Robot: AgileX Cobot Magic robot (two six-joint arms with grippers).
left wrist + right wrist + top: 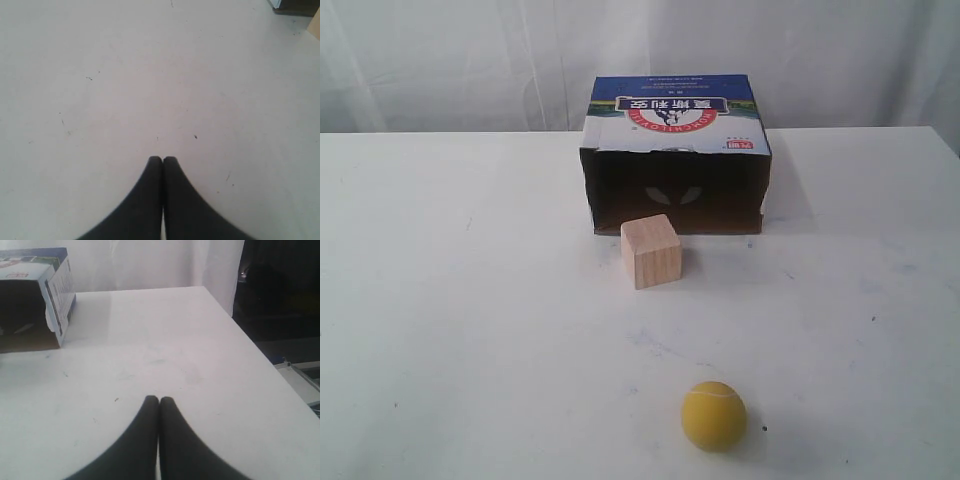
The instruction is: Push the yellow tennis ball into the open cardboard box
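Cardboard box [675,150] bears upside-down Chinese characters; yellow tennis ball [713,415] sits well apart.

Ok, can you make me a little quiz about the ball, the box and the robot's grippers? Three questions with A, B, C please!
1. What colour is the ball?
A red
B yellow
C blue

2. What sits right in front of the box's open side?
A the ball
B the cube
C a cup

3. How are the left gripper's fingers?
A wide open
B holding the ball
C shut together

Answers:
1 B: the ball is mustard yellow.
2 B: the cube stands just before the dark opening, while the ball lies nearer the camera.
3 C: the two black fingers touch, with nothing between them.
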